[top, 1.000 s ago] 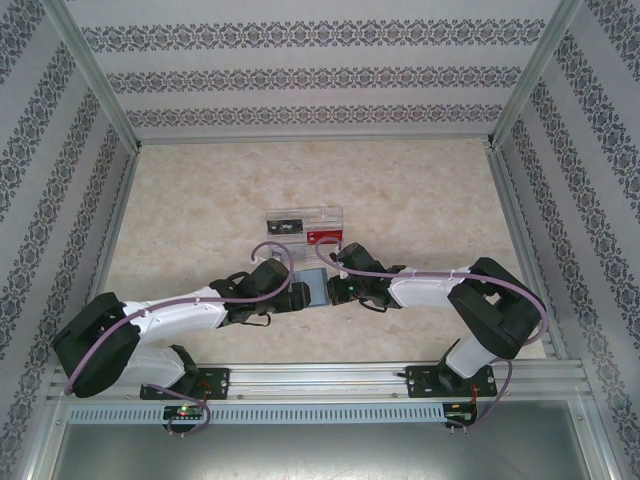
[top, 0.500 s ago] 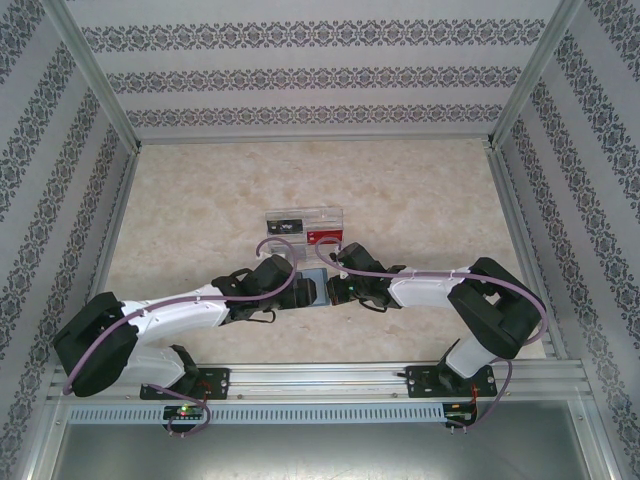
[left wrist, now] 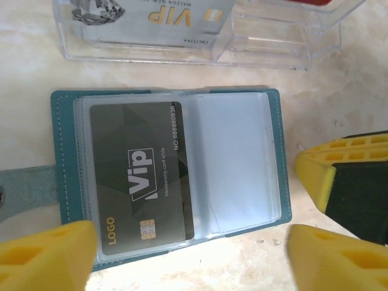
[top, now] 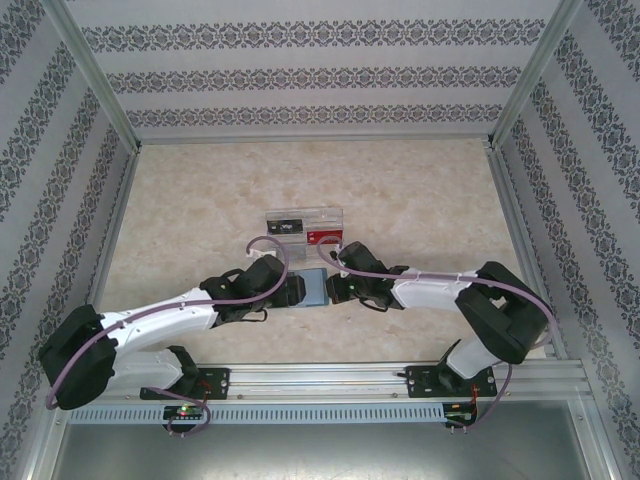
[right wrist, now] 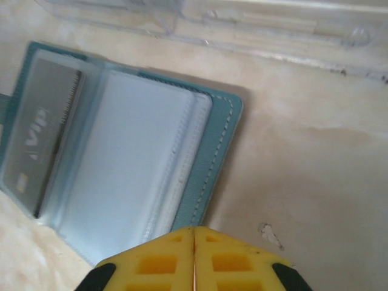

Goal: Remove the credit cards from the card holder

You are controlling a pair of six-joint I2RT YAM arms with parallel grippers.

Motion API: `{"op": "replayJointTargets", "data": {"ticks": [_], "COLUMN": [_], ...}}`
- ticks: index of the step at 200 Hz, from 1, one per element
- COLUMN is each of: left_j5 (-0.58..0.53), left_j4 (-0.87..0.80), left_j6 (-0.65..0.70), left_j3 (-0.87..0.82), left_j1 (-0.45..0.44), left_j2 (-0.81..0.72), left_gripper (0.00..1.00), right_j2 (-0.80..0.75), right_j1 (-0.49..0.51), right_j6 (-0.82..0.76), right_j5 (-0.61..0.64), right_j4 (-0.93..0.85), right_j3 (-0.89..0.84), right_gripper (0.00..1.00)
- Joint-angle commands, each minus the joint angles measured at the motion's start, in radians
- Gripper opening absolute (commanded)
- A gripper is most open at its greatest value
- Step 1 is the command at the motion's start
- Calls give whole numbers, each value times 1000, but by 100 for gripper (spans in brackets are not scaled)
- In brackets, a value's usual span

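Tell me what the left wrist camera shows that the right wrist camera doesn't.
Left wrist: a pale VIP card in the clear tray, the dark VIP card's number readable, the left gripper open. Right wrist: the right gripper shut, fingertips together. Both: the tray, the card holder lying open, the dark card in one sleeve, the other sleeve looking empty.

Dark card (left wrist: 140, 182) in the card holder (left wrist: 60, 151): "VIP", "Membership card", "NO. 88888036", "LOGO". Pale card (left wrist: 163, 21) in the clear tray (left wrist: 285, 45): "VIP".
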Motion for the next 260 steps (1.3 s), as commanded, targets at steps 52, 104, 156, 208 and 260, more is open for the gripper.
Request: {"op": "replayJointTargets", "data": {"ticks": [52, 104, 156, 208, 260], "left_j5": [88, 156, 155, 169, 166], "left_j4": [125, 242, 275, 289, 265], "left_j6": [87, 91, 76, 57, 52], "left_j3": [-107, -155, -190, -196, -204], "left_j1": [147, 203, 207, 206, 205], "left_j2": [-4, 53, 83, 133, 100], "left_gripper": [21, 13, 12, 10, 10], "right_j2": [-43, 86, 183, 230, 241], "right_j1": [90, 118, 128, 126, 118], "right_j6": [82, 190, 252, 275, 286], "right_j5": [12, -55, -79, -80, -69], "right_j4": [-21, 29, 53, 51, 52], "right_j3": [90, 181, 234, 246, 234], "right_gripper": [14, 14, 16, 16, 17]}}
